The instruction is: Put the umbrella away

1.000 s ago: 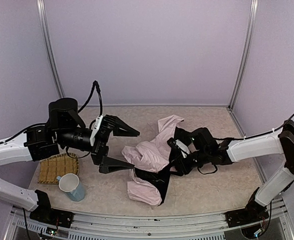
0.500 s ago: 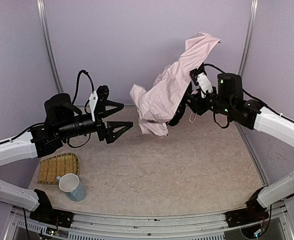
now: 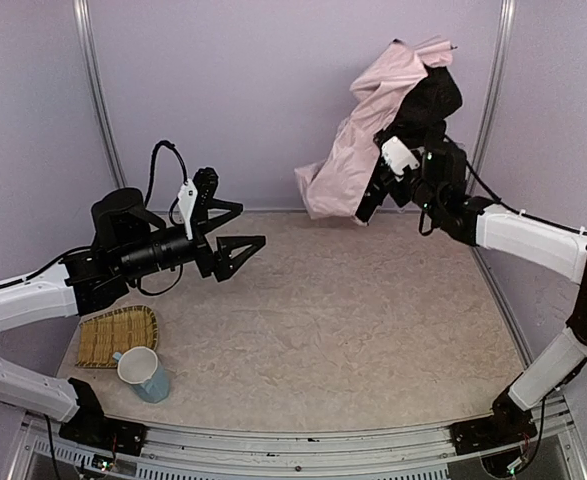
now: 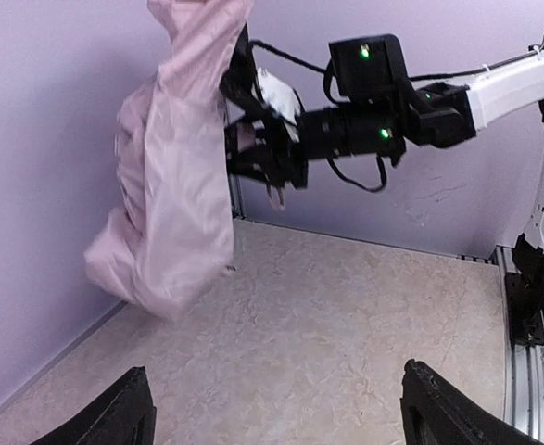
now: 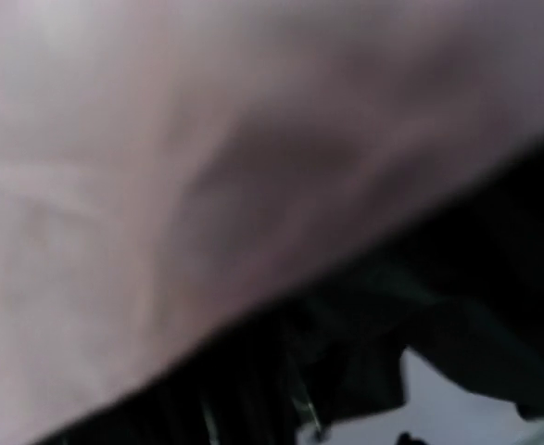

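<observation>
The umbrella (image 3: 358,130) hangs in the air high above the table's (image 3: 373,330) far right corner, its pink fabric drooping to the left, clear of the table. The right gripper (image 3: 378,180) clamps it from the right, its fingers buried in the dark folds. The left gripper (image 3: 251,223) hovers over the table's left half, fingers spread wide and empty. It is well apart from the umbrella and points toward it.

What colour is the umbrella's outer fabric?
The umbrella is pale pink outside; best in left wrist view.
</observation>
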Robot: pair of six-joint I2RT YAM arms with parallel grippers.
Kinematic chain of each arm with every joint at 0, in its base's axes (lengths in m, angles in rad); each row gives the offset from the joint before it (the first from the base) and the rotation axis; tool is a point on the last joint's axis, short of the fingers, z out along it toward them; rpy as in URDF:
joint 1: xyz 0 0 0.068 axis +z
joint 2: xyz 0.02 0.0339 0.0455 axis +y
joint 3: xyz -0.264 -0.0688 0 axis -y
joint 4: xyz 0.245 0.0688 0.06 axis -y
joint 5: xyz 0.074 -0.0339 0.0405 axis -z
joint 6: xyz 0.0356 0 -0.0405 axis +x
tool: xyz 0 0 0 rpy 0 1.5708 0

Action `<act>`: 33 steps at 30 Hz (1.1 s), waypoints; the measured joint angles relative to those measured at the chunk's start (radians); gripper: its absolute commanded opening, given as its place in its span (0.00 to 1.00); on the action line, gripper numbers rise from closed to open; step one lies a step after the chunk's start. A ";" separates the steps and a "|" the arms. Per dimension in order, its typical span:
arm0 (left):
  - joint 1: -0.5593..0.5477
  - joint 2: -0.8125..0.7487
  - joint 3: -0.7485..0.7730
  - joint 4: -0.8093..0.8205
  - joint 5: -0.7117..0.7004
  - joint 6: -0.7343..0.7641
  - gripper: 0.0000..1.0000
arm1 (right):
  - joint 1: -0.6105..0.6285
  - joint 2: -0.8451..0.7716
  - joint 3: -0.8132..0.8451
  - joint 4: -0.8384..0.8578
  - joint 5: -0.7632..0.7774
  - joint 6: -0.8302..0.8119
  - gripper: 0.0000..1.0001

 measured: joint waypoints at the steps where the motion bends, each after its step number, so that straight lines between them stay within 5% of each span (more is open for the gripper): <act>1: 0.001 0.005 -0.005 0.004 -0.007 0.001 0.89 | 0.037 -0.003 -0.084 0.034 0.000 -0.035 0.00; 7: -0.005 0.125 -0.031 0.003 -0.074 0.024 0.92 | 0.346 0.014 -0.475 0.040 -0.148 -0.046 0.00; 11: -0.055 0.254 -0.009 -0.082 -0.132 0.069 0.93 | 0.455 0.040 -0.579 0.065 -0.237 0.061 0.00; 18: -0.142 0.292 -0.006 -0.142 -0.148 0.114 0.93 | 0.523 0.111 -0.633 0.108 -0.323 0.251 0.00; 25: -0.045 0.371 0.093 -0.153 -0.231 0.060 0.85 | 0.528 0.053 -0.670 0.089 -0.395 0.308 0.00; 33: 0.018 0.647 0.353 -0.220 -0.257 0.013 0.86 | 0.587 -0.072 -0.668 0.000 -0.338 0.269 0.00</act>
